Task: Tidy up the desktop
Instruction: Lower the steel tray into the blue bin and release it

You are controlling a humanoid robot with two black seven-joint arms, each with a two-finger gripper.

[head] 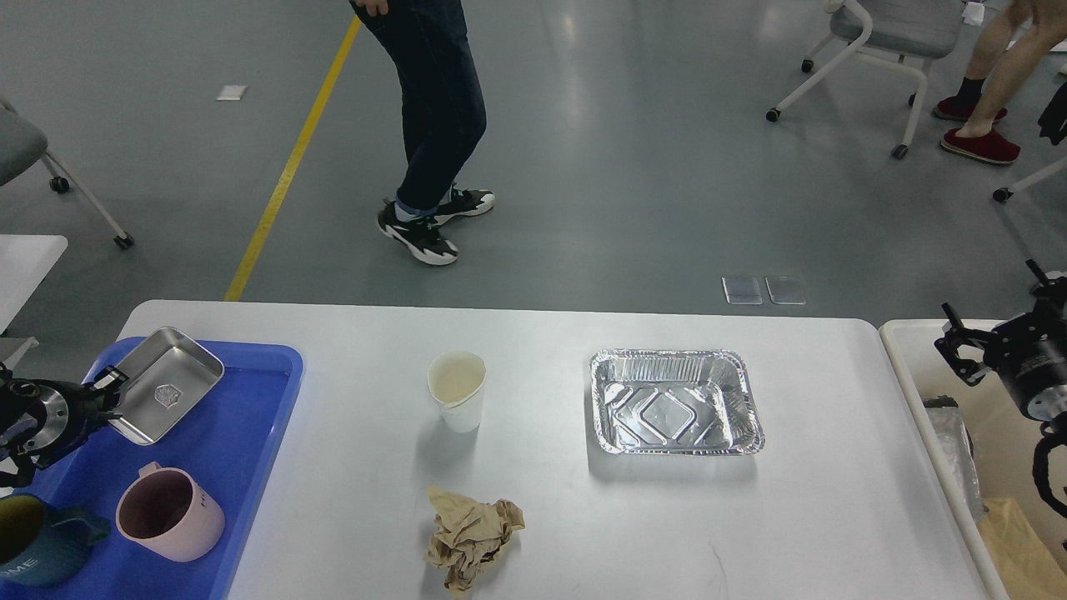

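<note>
The white desktop (550, 517) carries a white paper cup (457, 399), a crumpled brown paper ball (471, 538) and an empty foil tray (673, 402). At the left, my left gripper (108, 392) is shut on the left edge of a steel tray (171, 387), holding it over the back of the blue tray (225, 450). A pink mug (169, 512) and a dark teal mug (37, 542) stand in the blue tray. My right gripper (959, 350) hovers above the cream bin (904, 367) at the right; its fingers look spread with nothing between them.
The cream bin holds crumpled foil (954, 450) and brown paper (1021, 542). A person (433, 108) walks on the floor beyond the table's far edge. Wheeled chairs (884, 50) and a seated person's legs (992, 75) are at the back right.
</note>
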